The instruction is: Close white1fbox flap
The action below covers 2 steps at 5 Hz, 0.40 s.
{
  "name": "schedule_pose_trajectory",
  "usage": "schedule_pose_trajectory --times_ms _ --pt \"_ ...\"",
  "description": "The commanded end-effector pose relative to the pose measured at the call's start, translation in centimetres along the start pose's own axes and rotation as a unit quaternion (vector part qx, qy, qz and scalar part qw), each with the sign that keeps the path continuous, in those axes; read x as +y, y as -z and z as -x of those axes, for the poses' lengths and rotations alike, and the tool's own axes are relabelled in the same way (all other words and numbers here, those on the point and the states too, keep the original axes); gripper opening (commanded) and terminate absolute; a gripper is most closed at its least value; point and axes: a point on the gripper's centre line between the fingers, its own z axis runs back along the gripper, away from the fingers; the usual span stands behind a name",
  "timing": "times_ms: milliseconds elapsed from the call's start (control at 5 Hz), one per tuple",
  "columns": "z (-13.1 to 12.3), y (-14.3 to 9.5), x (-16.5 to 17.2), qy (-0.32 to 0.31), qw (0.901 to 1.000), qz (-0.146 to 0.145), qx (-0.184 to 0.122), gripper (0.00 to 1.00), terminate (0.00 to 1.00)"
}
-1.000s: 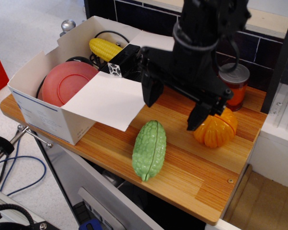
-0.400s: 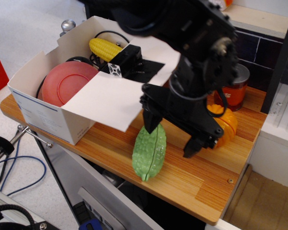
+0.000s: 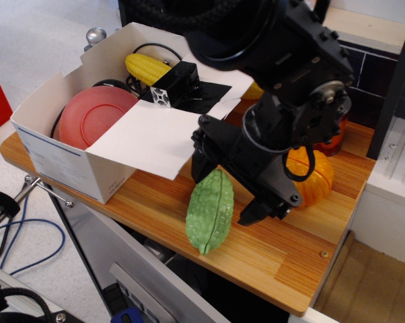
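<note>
The white1fbox (image 3: 58, 161) stands open at the left end of the wooden counter, with faint blue print on its front wall. Its wide plain flap (image 3: 149, 138) is folded outward and down over the right rim, sloping towards the counter. My black gripper (image 3: 228, 187) is open and empty. It hangs low just right of the flap's lower right edge. One finger (image 3: 201, 160) is close to that edge and the other (image 3: 258, 211) is nearer the front, above the counter. The arm hides part of the box's far right side.
Inside the box lie a pink plate (image 3: 95, 116), a corn cob (image 3: 147, 66), a black block (image 3: 175, 84) and cables. A green bumpy gourd (image 3: 210, 210) lies under my gripper. An orange pumpkin (image 3: 311, 176) and a red can (image 3: 334, 132) sit behind. The counter's edge (image 3: 256, 286) is near.
My arm has swung down and left, from above the pumpkin to beside the flap's lower right edge, over the gourd. The flap and box have not moved.
</note>
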Motion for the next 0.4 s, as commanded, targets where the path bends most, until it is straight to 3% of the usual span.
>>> schedule_pose_trajectory --times_ms 0,200 --pt "-0.1 -2.9 4.2 0.037 0.9986 -0.037 0.005 1.00 0.00" --pt "0.1 -4.5 6.2 0.064 0.9958 -0.063 0.017 1.00 0.00"
